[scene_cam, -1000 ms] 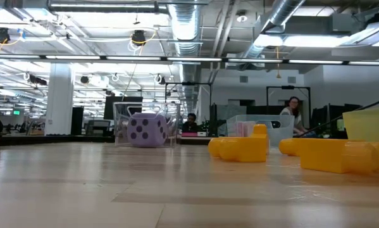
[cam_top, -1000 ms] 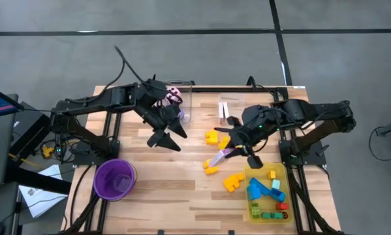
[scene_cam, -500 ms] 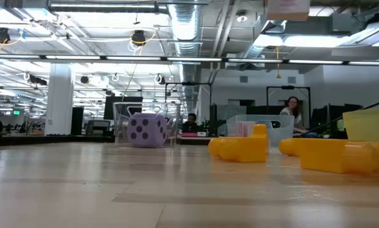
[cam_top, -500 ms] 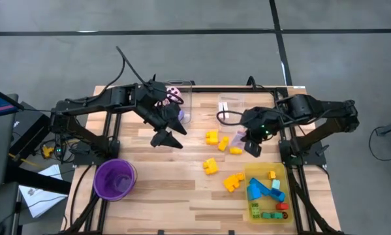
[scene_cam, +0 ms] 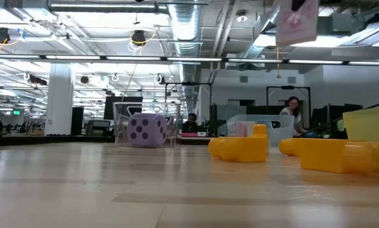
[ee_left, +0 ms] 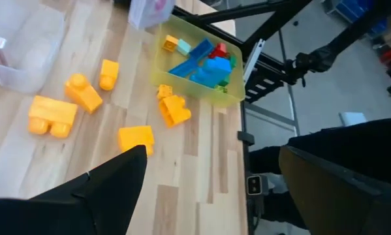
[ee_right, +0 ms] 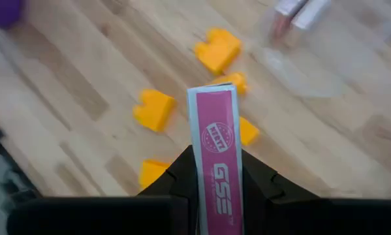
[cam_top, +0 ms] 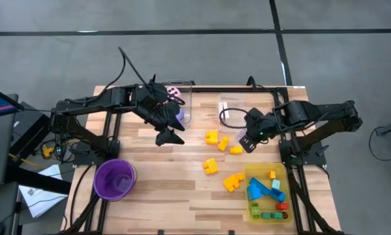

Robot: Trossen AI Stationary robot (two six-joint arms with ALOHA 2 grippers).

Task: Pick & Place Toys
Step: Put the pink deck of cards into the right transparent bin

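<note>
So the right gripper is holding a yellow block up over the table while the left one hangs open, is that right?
Not quite. The right gripper holds a small pink-white box, not a yellow block; the right wrist view shows it pinched upright between the jaws. The left gripper does hang open.

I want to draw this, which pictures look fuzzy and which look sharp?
Right wrist view: the pink box is sharp, the yellow blocks behind it are soft. Left wrist view: the dark fingers up close are blurry. Low view: ceiling lights glare, and the near table looks smeared.
</note>
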